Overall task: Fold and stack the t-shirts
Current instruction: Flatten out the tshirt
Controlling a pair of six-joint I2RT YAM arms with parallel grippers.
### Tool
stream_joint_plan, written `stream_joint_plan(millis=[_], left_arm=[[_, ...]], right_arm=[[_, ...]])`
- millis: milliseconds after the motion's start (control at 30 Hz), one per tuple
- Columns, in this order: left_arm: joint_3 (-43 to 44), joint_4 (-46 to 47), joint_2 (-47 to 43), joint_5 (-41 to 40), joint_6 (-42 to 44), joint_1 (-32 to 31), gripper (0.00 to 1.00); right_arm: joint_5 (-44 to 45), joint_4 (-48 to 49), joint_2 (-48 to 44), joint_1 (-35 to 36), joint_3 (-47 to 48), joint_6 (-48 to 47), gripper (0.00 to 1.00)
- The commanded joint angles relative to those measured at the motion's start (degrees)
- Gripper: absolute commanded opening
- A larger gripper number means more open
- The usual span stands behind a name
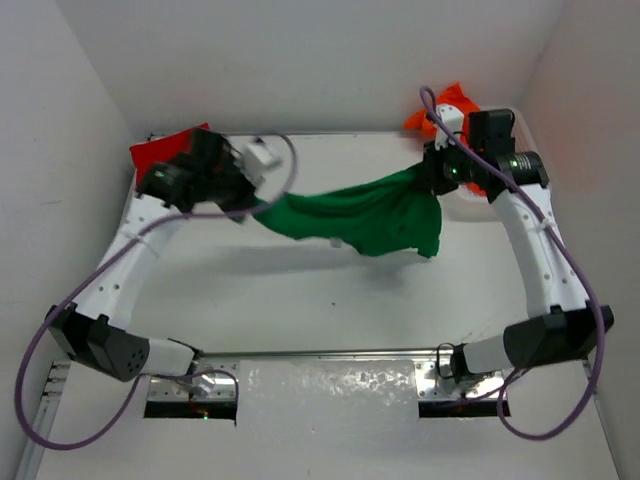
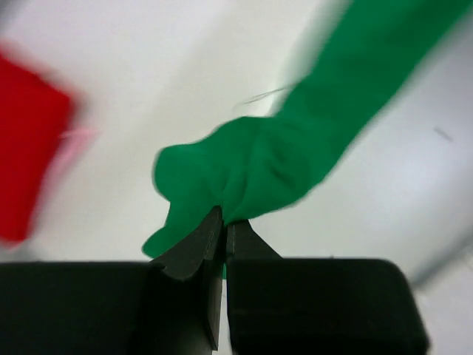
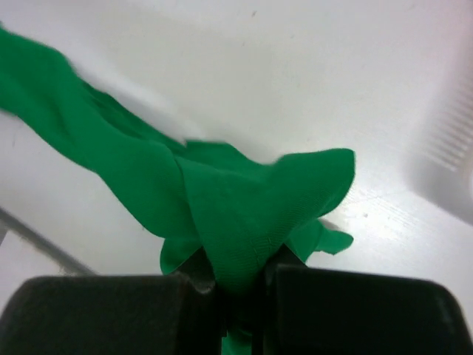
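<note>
Green t-shirt (image 3: 244, 214) hangs from the right hand (image 3: 240, 288); orange t-shirt (image 1: 457, 97) half-hidden.

Left tool (image 2: 224, 229) clamped on green t-shirt (image 2: 295, 148), blurred red t-shirt (image 2: 29, 163) left, probably folded

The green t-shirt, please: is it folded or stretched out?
Stretched out, not folded: the green t-shirt hangs between the left gripper and right gripper, each shut on one end.

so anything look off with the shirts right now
Nothing damaged. The green t-shirt hangs bunched, not spread flat, between the left gripper and right gripper, both shut on it. The red t-shirt and orange t-shirt sit at far corners.
</note>
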Motion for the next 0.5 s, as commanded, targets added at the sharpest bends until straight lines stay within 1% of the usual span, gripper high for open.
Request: stream_joint_plan(millis=[0,33,67,100,167,200,233,267,300,333,433,467], left_arm=[[-6.8,-0.4,-4.2,7.4,1.0,-19.7,0.00],[-9.0,0.6,-3.7,6.3,0.3,-23.5,0.00],[-9.1,0.6,-2.6,7.0,0.4,-26.6,0.00],[-9.0,0.8,-1.4,7.4,0.3,-30.0,0.00],[-9.5,3.3,1.9,5.3,-0.9,-32.5,0.35],[-9.6,4.1,2.7,4.3,-1.1,-35.1,0.48],[-9.5,5.1,4.1,3.4,-1.4,-35.9,0.66],[-9.3,6.3,4.7,2.6,-2.4,-36.7,0.72],[-8.3,7.8,5.3,2.8,-2.7,-37.0,0.74],[-7.6,8.3,6.1,3.4,-2.9,-37.0,0.76],[-6.1,10.0,6.1,0.8,-3.5,-36.9,0.76],[-6.1,10.7,5.9,-3.0,-4.2,-36.6,0.76]], right_arm=[[-5.5,0.8,10.3,0.2,9.7,-3.5,0.00],[-5.9,0.3,13.6,0.9,12.4,-3.1,0.00],[-5.5,-0.5,17.3,2.4,15.9,-2.8,0.00],[-3.7,-1.7,25.1,3.7,24.2,-2.6,0.00],[-3.4,-5.6,32.6,7.3,32.9,-2.3,0.12],[-4.0,-6.2,38.5,8.5,39.5,-0.9,0.23],[-5.1,-4.9,40.5,9.5,40.9,0.2,0.47],[-6.7,-3.3,41.7,10.4,41.1,1.3,0.56],[-9.1,-1.0,42.5,10.5,38.9,5.4,0.65],[-8.9,3.1,42.6,10.2,37.5,7.2,0.84],[-4.9,6.6,40.5,7.9,33.4,11.8,0.99],[-3.7,6.9,39.4,6.7,32.2,12.3,0.99]])
